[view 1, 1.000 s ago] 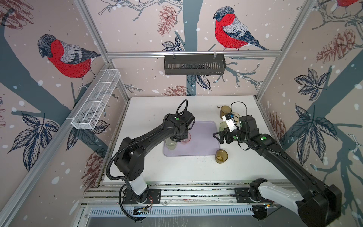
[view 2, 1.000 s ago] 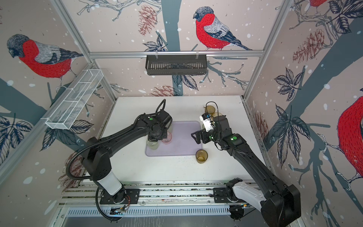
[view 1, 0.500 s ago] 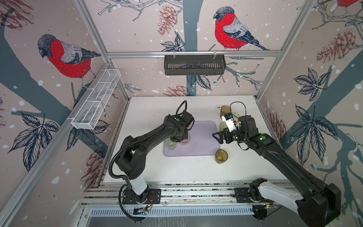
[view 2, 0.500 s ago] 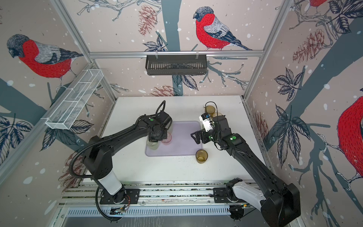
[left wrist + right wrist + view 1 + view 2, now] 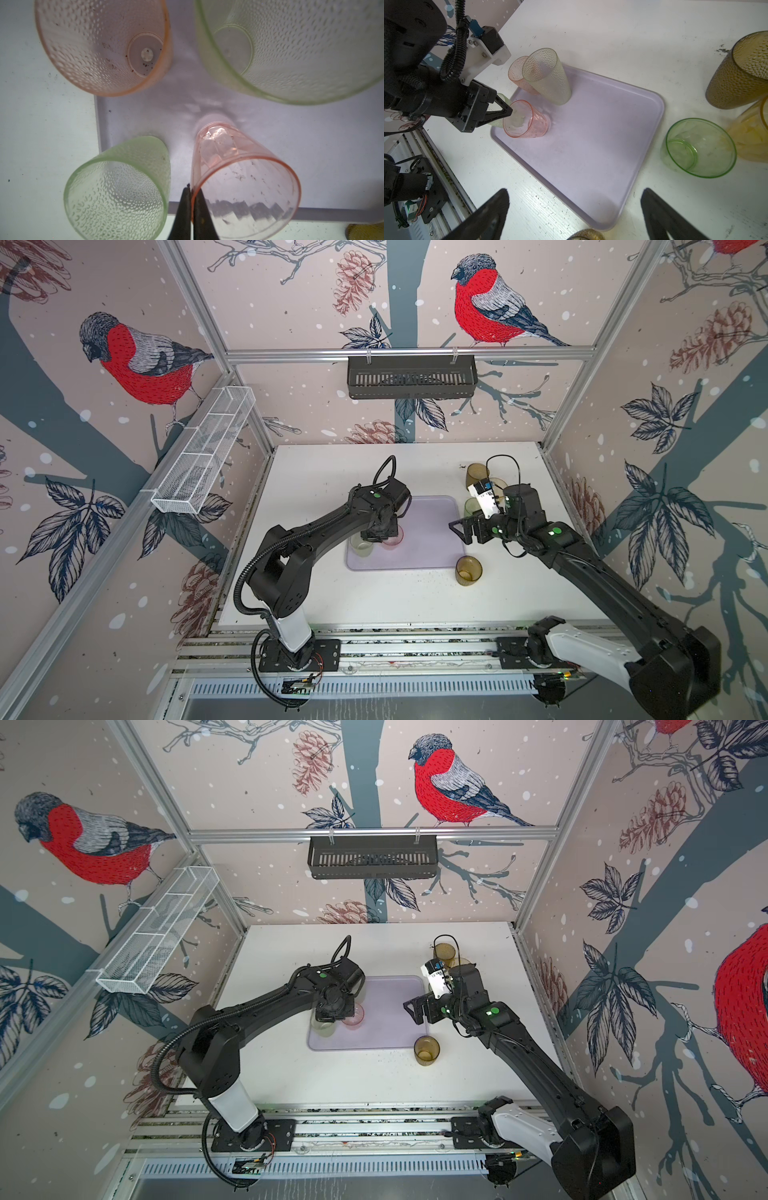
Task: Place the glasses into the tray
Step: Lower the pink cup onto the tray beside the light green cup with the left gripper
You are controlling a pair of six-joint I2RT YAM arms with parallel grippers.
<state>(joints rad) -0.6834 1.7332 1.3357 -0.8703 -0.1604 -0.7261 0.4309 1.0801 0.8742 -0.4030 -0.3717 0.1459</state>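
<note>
My left gripper (image 5: 192, 193) is shut on the rim of a pink faceted glass (image 5: 239, 182) that hangs just above the lavender tray (image 5: 602, 128), one finger inside and one outside. A pale green glass (image 5: 116, 187) stands right beside it at the tray's corner. A pink dotted glass (image 5: 99, 47) and a yellowish-green glass (image 5: 291, 47) stand together further along that side. My right gripper (image 5: 576, 194) is open and empty above the tray's near right corner (image 5: 457, 529). Both top views show the held pink glass (image 5: 392, 537) (image 5: 353, 1016).
Off the tray to the right stand a bright green glass (image 5: 699, 147), a yellow glass (image 5: 749, 135) and a brown glass (image 5: 741, 72). Another brown glass (image 5: 468, 570) stands just in front of the tray's right corner. A black slotted basket (image 5: 411, 377) and a white mesh basket (image 5: 203, 456) hang on the walls.
My left gripper has moved slightly down, still pinching the pink glass. The right arm has not moved.
</note>
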